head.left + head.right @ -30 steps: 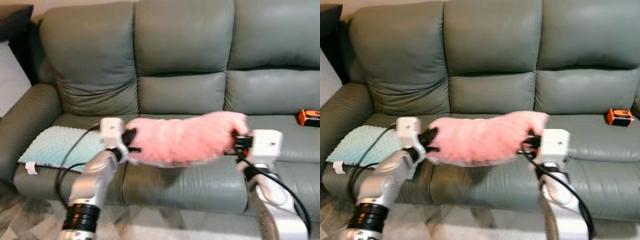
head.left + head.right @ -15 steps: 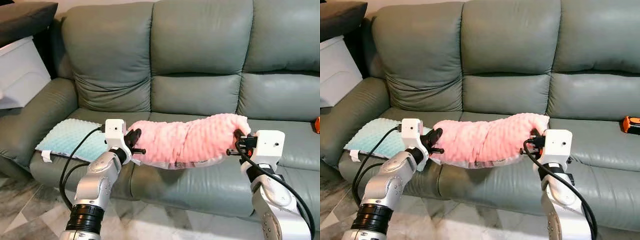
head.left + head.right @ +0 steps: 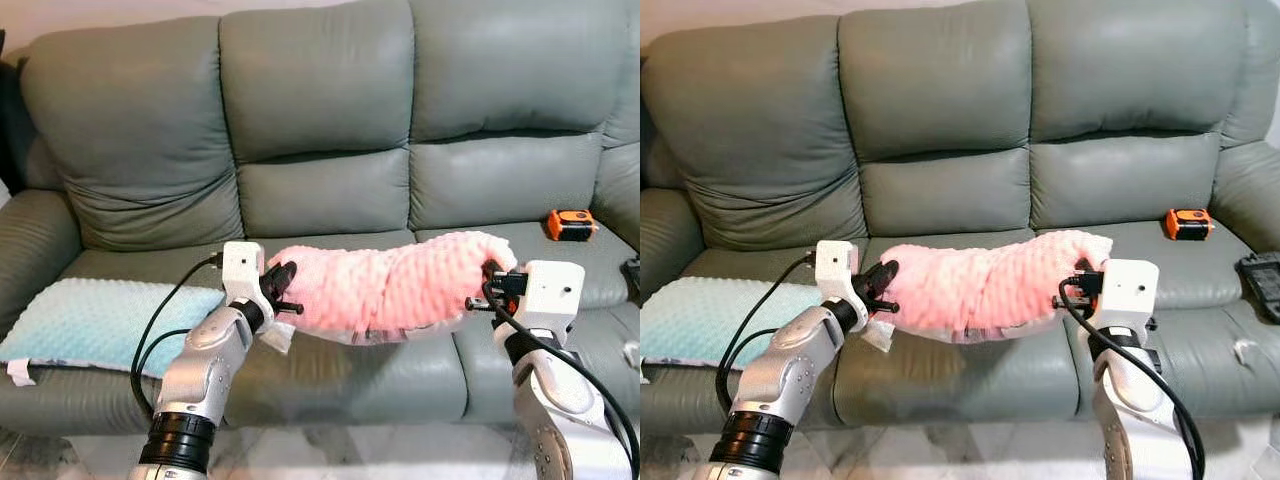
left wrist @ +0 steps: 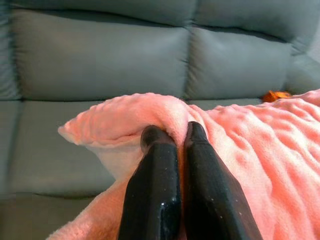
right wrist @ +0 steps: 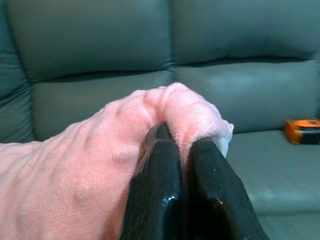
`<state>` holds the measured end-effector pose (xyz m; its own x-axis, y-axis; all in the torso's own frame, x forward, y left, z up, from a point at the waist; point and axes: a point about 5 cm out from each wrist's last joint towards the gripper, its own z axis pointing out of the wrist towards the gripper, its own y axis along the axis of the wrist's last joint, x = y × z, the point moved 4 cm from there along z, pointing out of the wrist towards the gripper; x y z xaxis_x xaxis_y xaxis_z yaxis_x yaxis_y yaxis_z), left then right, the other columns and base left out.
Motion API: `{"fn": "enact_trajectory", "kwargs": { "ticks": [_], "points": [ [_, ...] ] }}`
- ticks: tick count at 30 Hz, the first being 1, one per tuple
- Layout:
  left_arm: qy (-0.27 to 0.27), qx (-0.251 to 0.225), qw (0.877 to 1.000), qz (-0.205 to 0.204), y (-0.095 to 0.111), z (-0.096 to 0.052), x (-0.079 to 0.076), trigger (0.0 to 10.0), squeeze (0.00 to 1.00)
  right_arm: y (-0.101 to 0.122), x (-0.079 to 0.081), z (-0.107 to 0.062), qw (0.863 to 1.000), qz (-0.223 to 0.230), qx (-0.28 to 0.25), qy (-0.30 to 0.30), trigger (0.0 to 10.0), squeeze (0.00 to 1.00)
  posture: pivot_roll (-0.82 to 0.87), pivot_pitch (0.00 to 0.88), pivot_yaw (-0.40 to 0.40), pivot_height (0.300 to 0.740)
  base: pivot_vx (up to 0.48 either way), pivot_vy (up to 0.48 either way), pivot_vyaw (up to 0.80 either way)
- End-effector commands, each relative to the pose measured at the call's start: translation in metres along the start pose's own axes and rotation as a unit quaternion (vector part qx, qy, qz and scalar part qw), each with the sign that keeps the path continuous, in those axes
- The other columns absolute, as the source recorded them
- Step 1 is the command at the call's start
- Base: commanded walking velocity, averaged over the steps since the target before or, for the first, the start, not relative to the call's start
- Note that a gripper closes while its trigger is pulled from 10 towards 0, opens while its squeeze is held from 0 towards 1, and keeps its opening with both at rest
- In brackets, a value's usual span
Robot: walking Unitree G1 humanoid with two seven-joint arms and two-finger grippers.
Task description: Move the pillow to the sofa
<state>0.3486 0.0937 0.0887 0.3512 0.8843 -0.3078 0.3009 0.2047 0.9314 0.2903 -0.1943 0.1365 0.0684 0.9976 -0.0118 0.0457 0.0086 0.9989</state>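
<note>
You have the pink pillow [image 3: 390, 290] slung mid-frame between both hands, left hand [image 3: 283, 293] and right hand [image 3: 484, 290] each pinched onto an end. It seems to hang above the sofa [image 3: 330, 120] seat; lowering and release remain.

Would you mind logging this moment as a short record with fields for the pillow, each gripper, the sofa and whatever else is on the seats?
pillow: pink pillow, held up in front of the sofa's middle seat, sagging between the two grippers
left gripper: shut on the pillow's left end
right gripper: shut on the pillow's right end
sofa: grey-green three-seat sofa
left seat: light teal cushion lying flat
right seat: orange tape measure; a dark object at the far right
</note>
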Motion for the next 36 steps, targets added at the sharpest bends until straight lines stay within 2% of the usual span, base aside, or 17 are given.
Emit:
{"fn": "enact_trajectory", "kwargs": {
  "ticks": [1, 10, 23, 28, 36],
  "points": [
    [0.004, -0.018, 1.0, 0.005, 0.01, -0.002, 0.005, 10.0, 0.0, 0.007, 0.009, -0.001, 1.0, 0.002, -0.015, 0.016, 10.0, 0.0, -0.26, 0.067, 0.094, 0.74, 0.48, 0.0, 0.0],
    [0.002, -0.019, 1.0, 0.011, 0.01, -0.003, 0.004, 10.0, 0.0, 0.006, 0.01, -0.001, 1.0, 0.001, -0.012, 0.019, 10.0, 0.0, -0.26, 0.068, 0.092, 0.74, 0.48, 0.0, 0.0],
    [-0.01, 0.009, 1.0, -0.003, -0.005, -0.008, 0.001, 10.0, 0.0, 0.002, 0.007, 0.0, 1.0, -0.017, -0.005, 0.0, 10.0, 0.0, -0.25, 0.077, 0.094, 0.74, 0.0, 0.0, 0.0],
    [-0.003, 0.025, 1.0, 0.0, -0.011, -0.009, 0.005, 10.0, 0.0, -0.001, 0.004, 0.0, 1.0, -0.021, 0.0, -0.013, 10.0, 0.0, -0.25, 0.085, 0.099, 0.74, 0.0, 0.0, 0.0],
    [-0.002, 0.014, 1.0, 0.016, -0.003, -0.009, 0.01, 10.0, 0.0, -0.001, -0.003, 0.002, 1.0, -0.013, 0.0, -0.024, 10.0, 0.0, -0.24, 0.092, 0.112, 0.74, 0.0, 0.0, 0.0]
  ]
}}
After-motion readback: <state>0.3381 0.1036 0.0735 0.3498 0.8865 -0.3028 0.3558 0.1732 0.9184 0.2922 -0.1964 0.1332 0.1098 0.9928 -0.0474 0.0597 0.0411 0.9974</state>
